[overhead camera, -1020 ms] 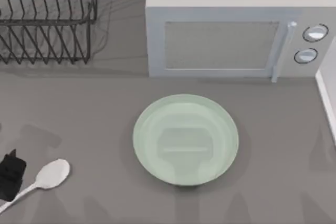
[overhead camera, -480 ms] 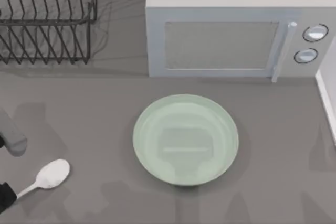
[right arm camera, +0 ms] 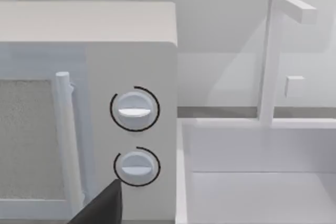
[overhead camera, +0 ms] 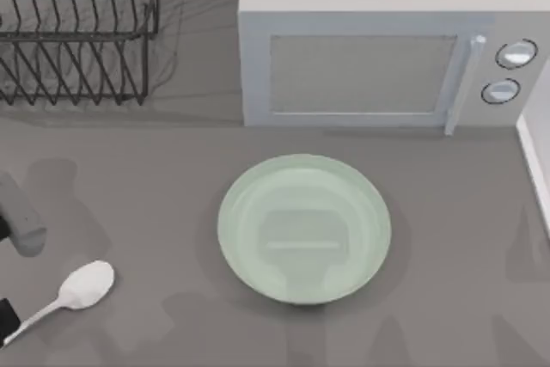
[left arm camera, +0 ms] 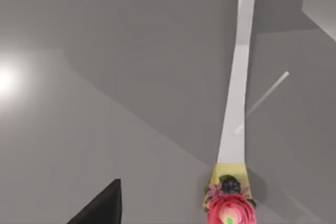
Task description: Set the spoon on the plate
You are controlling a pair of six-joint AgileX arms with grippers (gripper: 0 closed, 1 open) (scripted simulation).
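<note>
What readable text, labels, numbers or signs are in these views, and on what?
None.
Microwave: its two dials carry only a plain bar and an arc, with no numbers or brand.
Spoon: the handle end has a flower decoration, no lettering.
Plate: plain.
Wire rack and sink: no markings.

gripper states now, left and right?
Left gripper: at the spoon handle's end by the table's left edge; jaws cannot be told.
Right gripper: facing the microwave dials; jaws cannot be told.
</note>
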